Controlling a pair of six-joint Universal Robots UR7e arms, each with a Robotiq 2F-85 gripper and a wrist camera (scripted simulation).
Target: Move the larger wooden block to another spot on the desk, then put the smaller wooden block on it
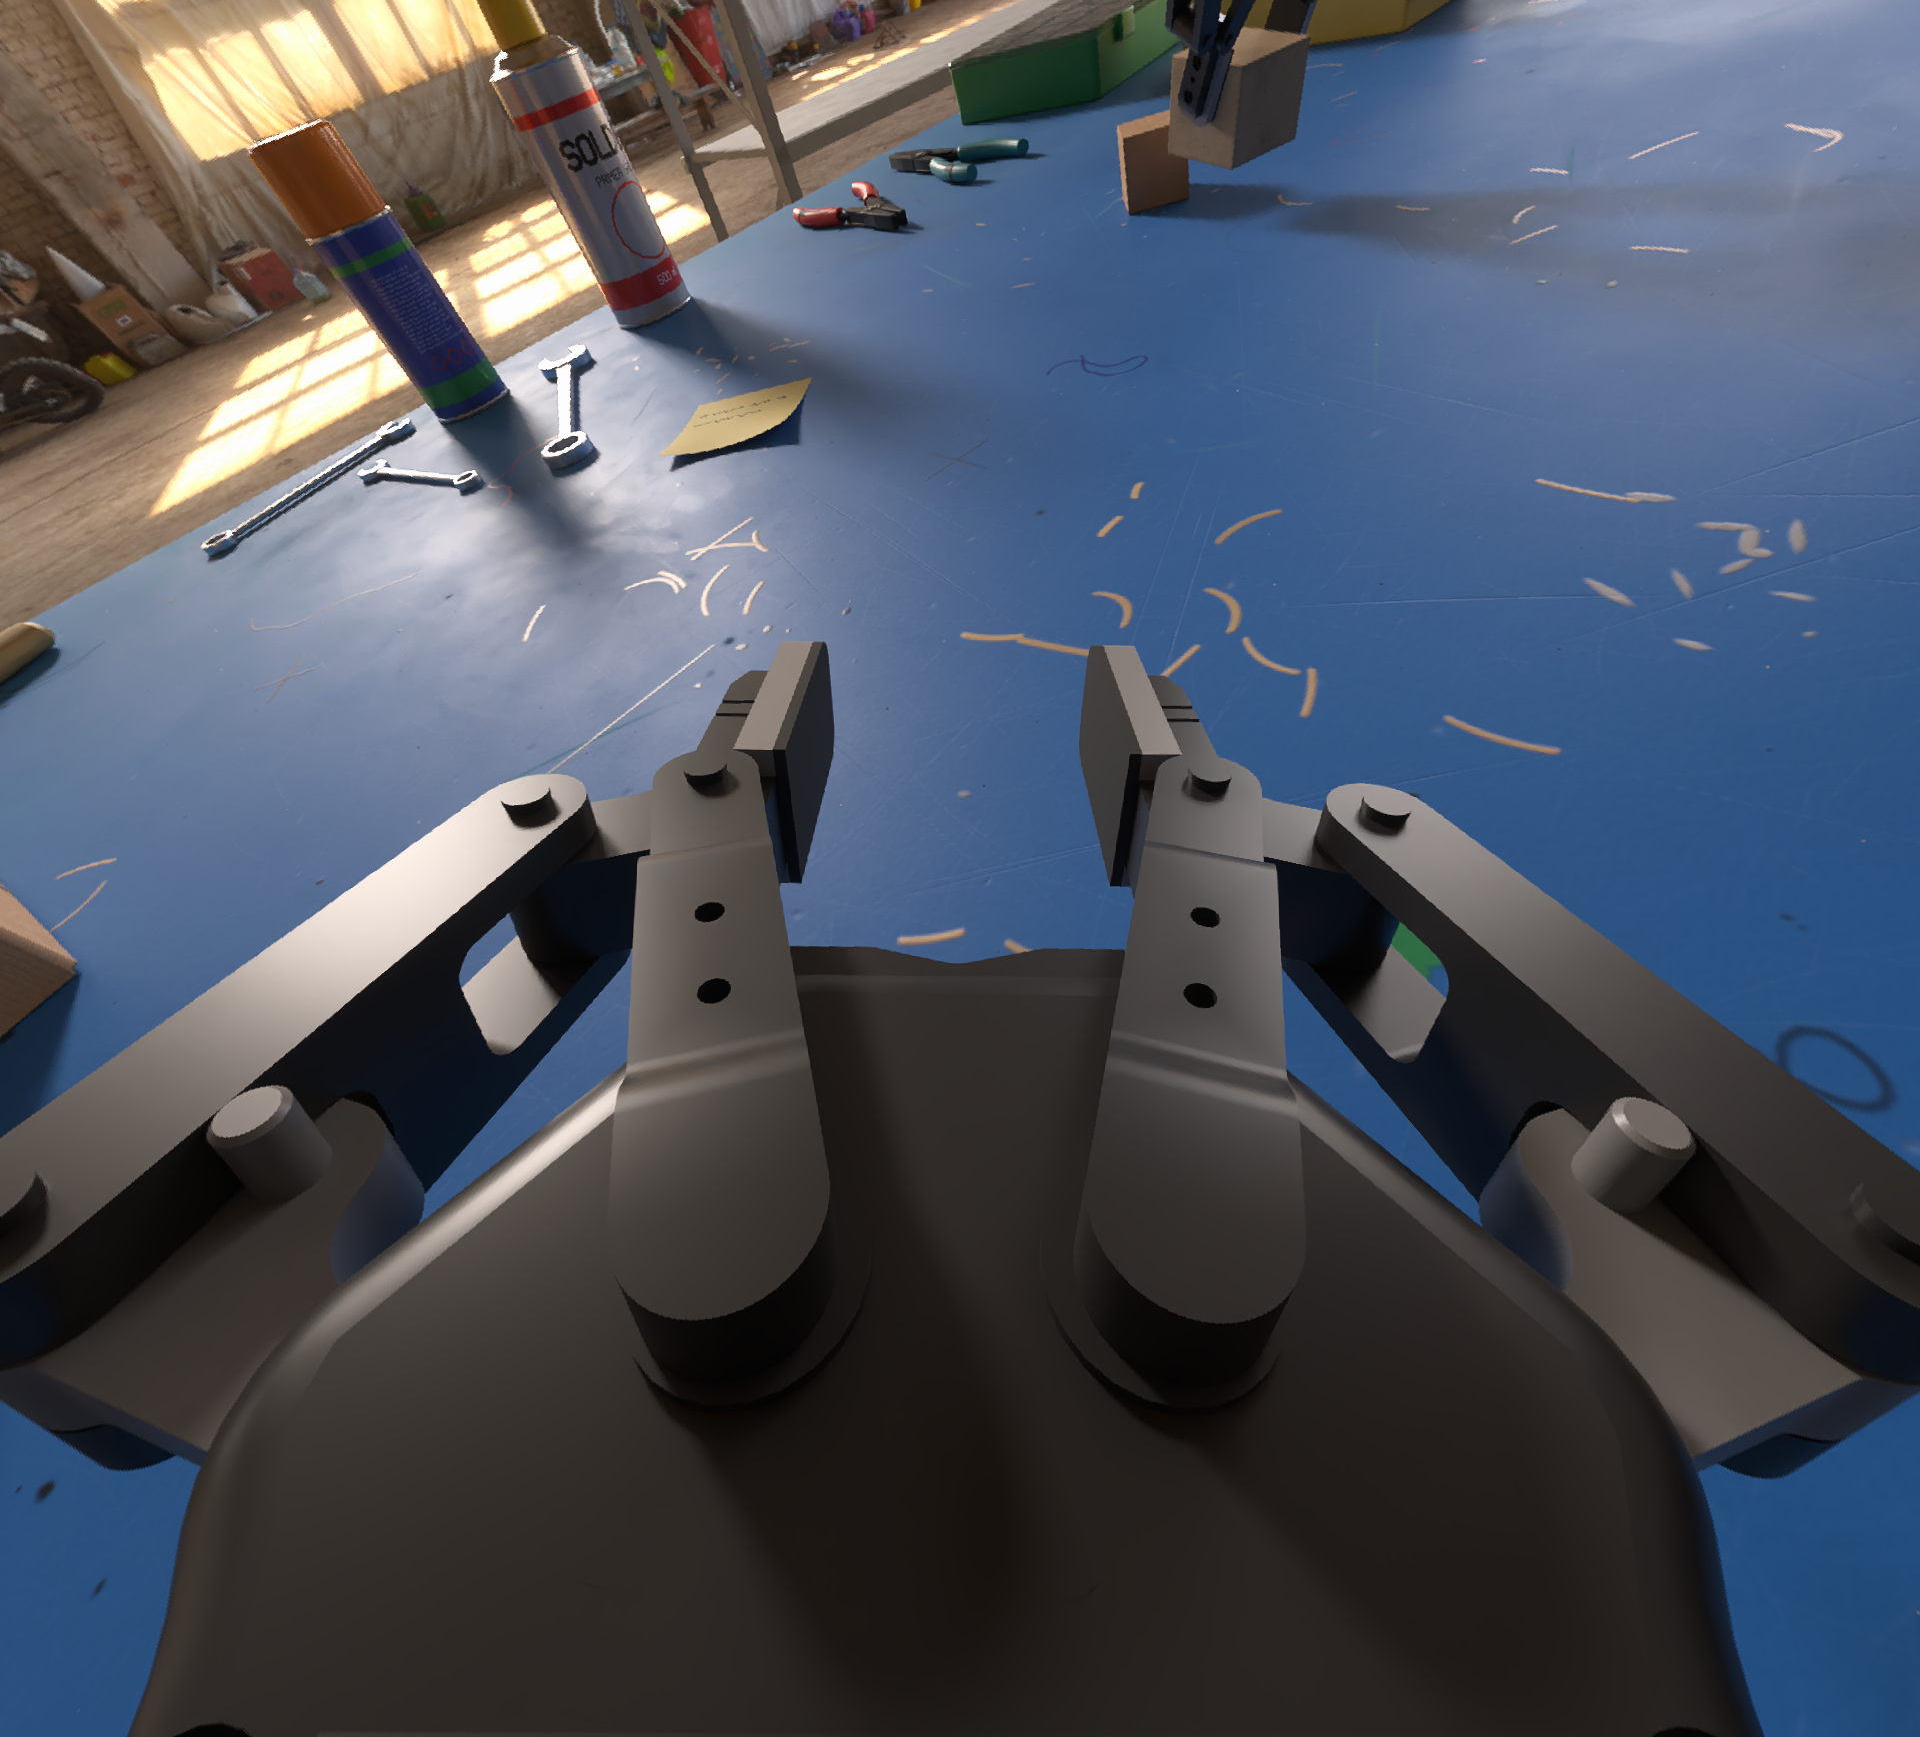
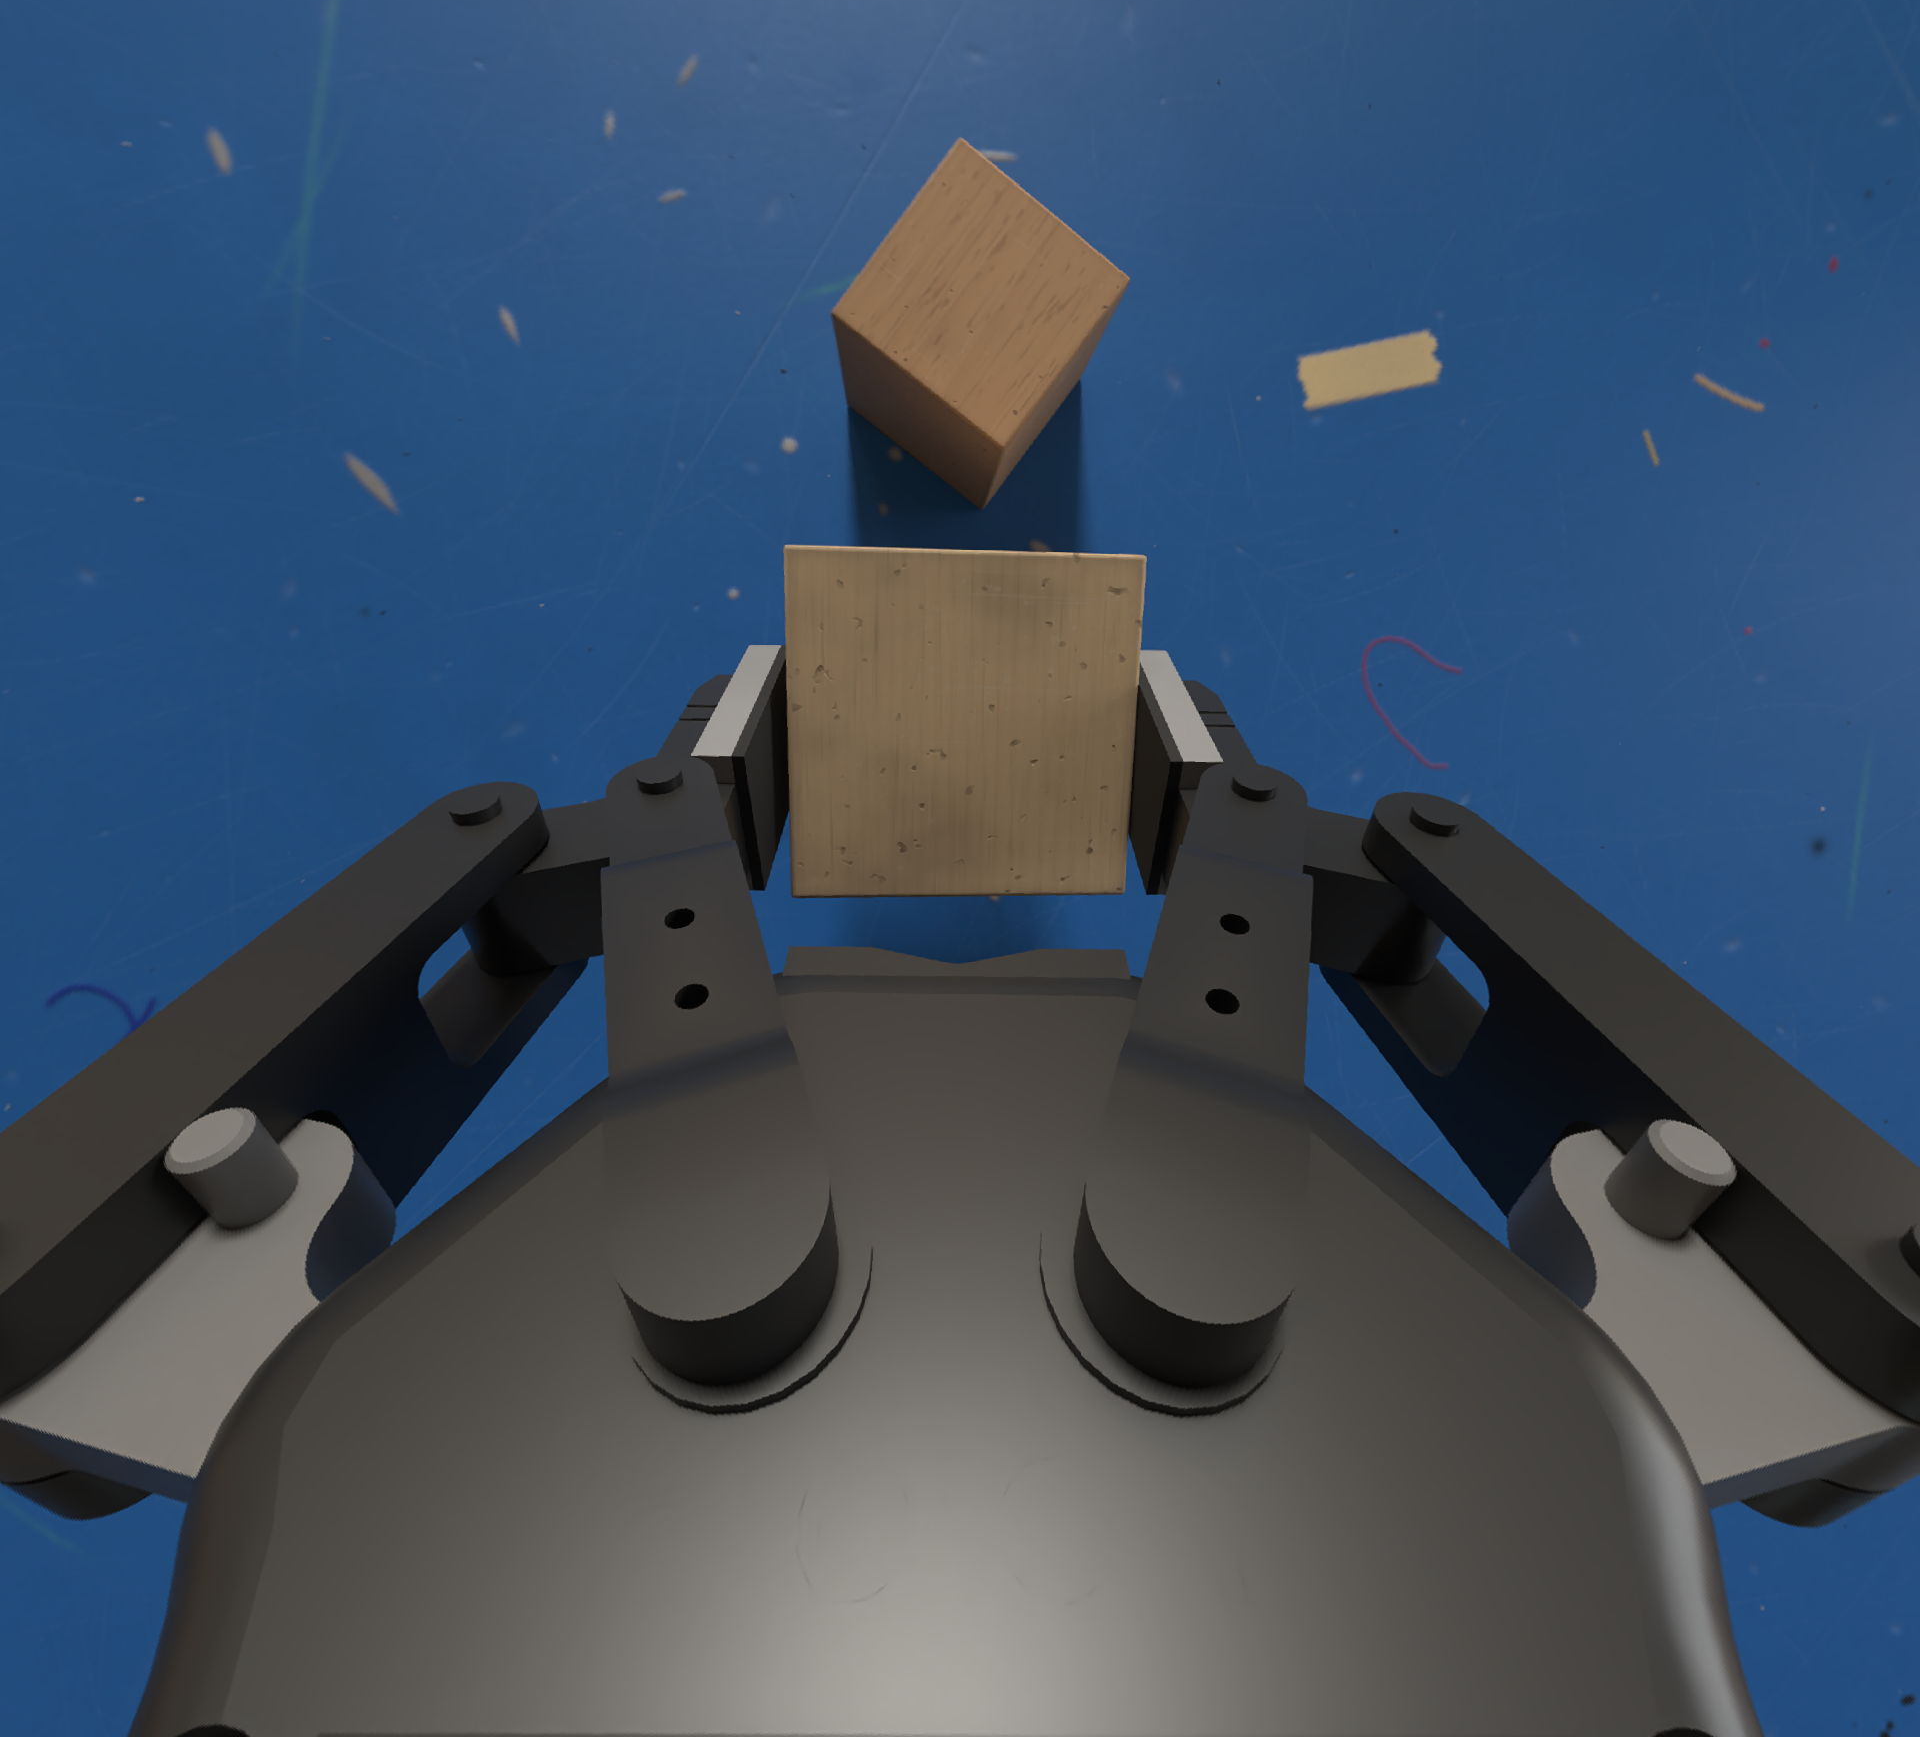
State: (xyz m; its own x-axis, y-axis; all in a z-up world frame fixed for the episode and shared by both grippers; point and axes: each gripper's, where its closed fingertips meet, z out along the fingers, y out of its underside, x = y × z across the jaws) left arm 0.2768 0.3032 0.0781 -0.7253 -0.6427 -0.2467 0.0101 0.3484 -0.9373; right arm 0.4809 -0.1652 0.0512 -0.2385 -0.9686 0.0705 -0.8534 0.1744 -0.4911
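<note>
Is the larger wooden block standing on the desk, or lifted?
Lifted: the right pincer grips the larger wooden block, and the left wrist view shows it clear of the desk.

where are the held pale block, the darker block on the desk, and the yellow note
held pale block (image 2: 961, 721), right wrist view, its top face
darker block (image 2: 987, 285), right wrist view, its top face
yellow note (image 1: 740, 418), left wrist view, its middle

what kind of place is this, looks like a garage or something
Most likely a workshop in an old industrial hall. The blue desk is strewn with wood shavings and carries wrenches, pliers and spray cans. Brick walls and metal shelving stand behind it.
</note>
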